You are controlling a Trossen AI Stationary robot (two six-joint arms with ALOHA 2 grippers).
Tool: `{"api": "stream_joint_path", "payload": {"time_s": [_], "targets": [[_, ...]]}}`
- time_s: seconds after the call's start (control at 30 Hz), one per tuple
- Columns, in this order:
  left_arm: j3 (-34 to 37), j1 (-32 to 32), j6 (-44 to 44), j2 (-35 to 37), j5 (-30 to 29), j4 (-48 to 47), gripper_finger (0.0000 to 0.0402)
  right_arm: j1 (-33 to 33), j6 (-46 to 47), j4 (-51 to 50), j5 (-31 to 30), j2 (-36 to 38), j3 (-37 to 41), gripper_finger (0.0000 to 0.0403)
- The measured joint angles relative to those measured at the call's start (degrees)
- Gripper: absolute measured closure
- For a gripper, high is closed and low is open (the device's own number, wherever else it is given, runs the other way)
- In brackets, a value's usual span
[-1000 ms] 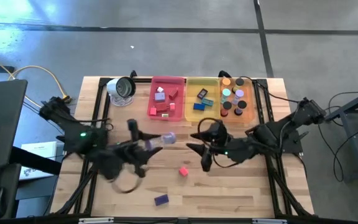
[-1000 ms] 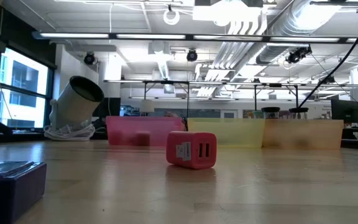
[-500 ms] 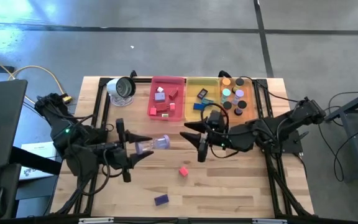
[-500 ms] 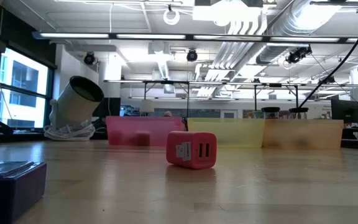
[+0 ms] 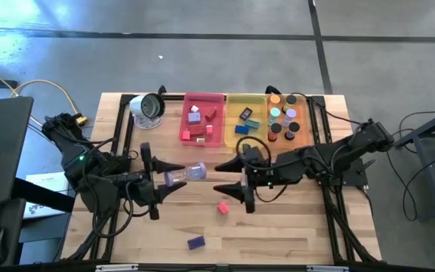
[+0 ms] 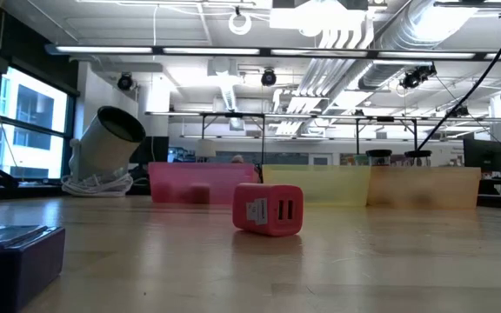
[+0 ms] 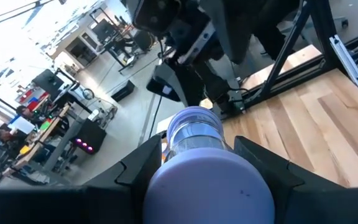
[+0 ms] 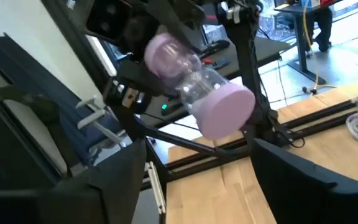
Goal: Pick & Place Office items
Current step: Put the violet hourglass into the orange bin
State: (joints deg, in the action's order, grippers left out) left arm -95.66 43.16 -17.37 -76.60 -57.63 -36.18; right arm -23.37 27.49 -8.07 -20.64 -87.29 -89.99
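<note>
A lavender cylinder (image 5: 187,174) with a clear middle hangs above the table's centre, and my left gripper (image 5: 170,179) is shut on it. It points toward the table's right. My right gripper (image 5: 225,177) stands open just right of its free end (image 8: 225,109), fingers apart and touching nothing. A red block (image 5: 223,208) and a purple block (image 5: 195,242) lie on the wood nearer the front edge; the low view shows them as the red block (image 6: 268,209) and the purple block (image 6: 16,261). More small pieces lie in the trays. My left gripper pinches the cylinder's left end cap (image 7: 207,186) between its two fingers (image 7: 143,167). The fingers come level from the table's left and lie along the cylinder. The cylinder sticks out past the fingertips, roughly level and lifted clear of the table.
Along the far edge stand a pink tray (image 5: 216,98), a yellow tray (image 5: 232,99) and an orange tray (image 5: 306,121), with a silver-and-white round object (image 5: 148,108) to their left. Wood, bare but for the red and purple blocks, lies between the arms and the front edge.
My left gripper has risen and swung back toward the table's left with the cylinder, then held still. My right gripper has turned to face the cylinder's free end, shifted a little toward the table's left, and its fingers have spread wider.
</note>
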Motion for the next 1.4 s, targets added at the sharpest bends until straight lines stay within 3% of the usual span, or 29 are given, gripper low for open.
{"api": "stream_joint_path", "payload": {"time_s": [0.33,0.47,0.7,0.83,1.0,1.4], "targets": [[0.02,1.78,-10.93,0.09,-2.17,8.36,0.0225,0.06,2.77,1.44,1.21,-0.02,0.05,0.0104],[0.02,3.52,-15.81,0.09,-2.03,13.54,0.0225,0.15,5.65,5.23,1.38,-0.02,0.05,0.0108],[0.02,4.8,-22.71,0.09,-0.97,22.43,0.0225,1.2,1.92,16.28,1.52,-0.3,0.03,0.0109],[0.02,4.28,-26.1,0.09,-0.15,27.14,0.0225,2.26,1.16,17.5,1.13,-0.3,-0.01,0.0109],[0.02,1.75,-26.43,0.09,3.55,30.03,0.0225,2.76,2.07,17.93,1.29,-0.37,-0.01,0.0109],[0.02,-1.14,-25.04,0.11,3.97,30.39,0.0225,2.72,-3.58,20.33,1.3,-0.39,-0.01,0.0109]]}}
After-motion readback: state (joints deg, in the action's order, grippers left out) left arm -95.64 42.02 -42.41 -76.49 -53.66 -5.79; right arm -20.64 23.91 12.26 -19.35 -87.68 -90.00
